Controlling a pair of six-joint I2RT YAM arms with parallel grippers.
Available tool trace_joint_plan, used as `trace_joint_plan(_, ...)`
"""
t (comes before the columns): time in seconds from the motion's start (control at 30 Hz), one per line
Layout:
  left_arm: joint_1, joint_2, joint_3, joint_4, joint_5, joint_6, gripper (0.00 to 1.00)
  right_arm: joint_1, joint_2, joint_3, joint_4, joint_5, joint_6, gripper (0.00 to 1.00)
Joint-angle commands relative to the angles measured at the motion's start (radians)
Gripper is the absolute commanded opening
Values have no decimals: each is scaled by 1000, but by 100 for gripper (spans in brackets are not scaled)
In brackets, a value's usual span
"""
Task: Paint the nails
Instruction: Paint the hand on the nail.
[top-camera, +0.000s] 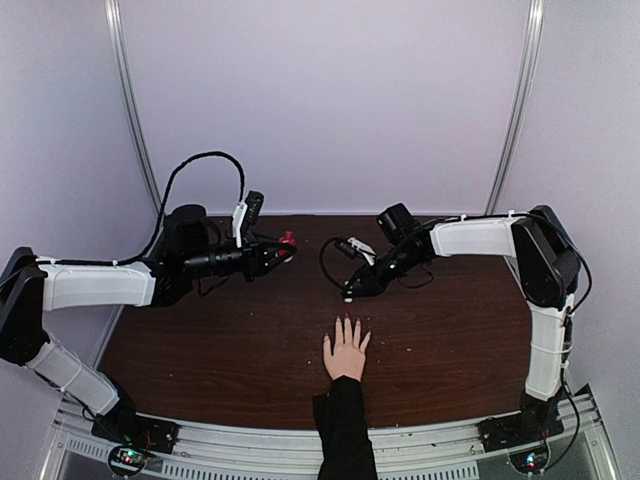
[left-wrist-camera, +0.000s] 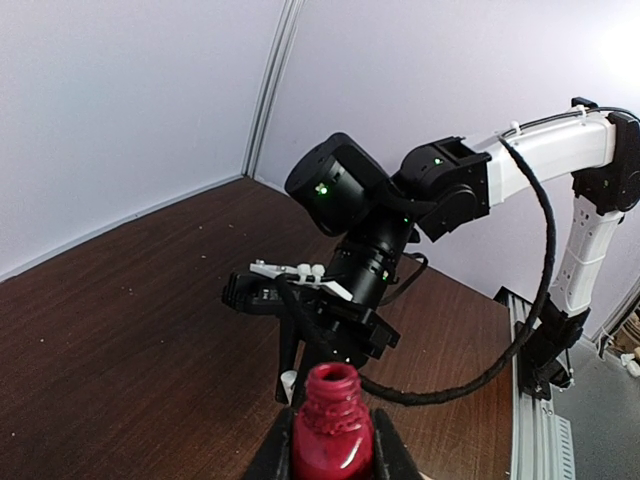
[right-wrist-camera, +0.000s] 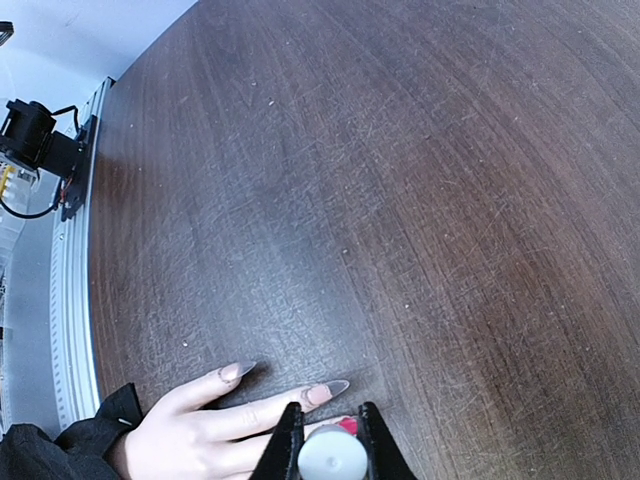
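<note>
While the dark wooden table (top-camera: 200, 340) spreads beneath them, the left arm (top-camera: 100, 285) reaches in from the left side and the right arm (top-camera: 480, 238) bends in from the right. A pale hand (top-camera: 346, 352) in a black sleeve (top-camera: 342, 430) lies flat, palm down, near the front edge, its fingers pointing toward the back wall.

The left gripper (left-wrist-camera: 332, 445) is clamped on a small red bottle (left-wrist-camera: 330, 410), its neck uncapped, held off the table and well apart from the hand. The right gripper (right-wrist-camera: 331, 445) pinches a white cap (right-wrist-camera: 332, 460) just over the fingertips.

The nails (right-wrist-camera: 335, 387) tip those fingers on the table, right below the right gripper. Two of them look bare. A spot of red (right-wrist-camera: 347, 425) shows just beside the cap, though from here I cannot tell whether it is nail or brush.
</note>
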Motion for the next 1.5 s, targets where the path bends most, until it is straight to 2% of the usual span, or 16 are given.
trace_joint_plan(0.0, 8, 10, 6, 72, 16, -7, 0, -10, 19, 11, 22, -37, -7, 0)
trace_joint_plan(1.47, 8, 12, 7, 71, 15, -5, 0, -13, 63, 17, 51, -35, 2, 0)
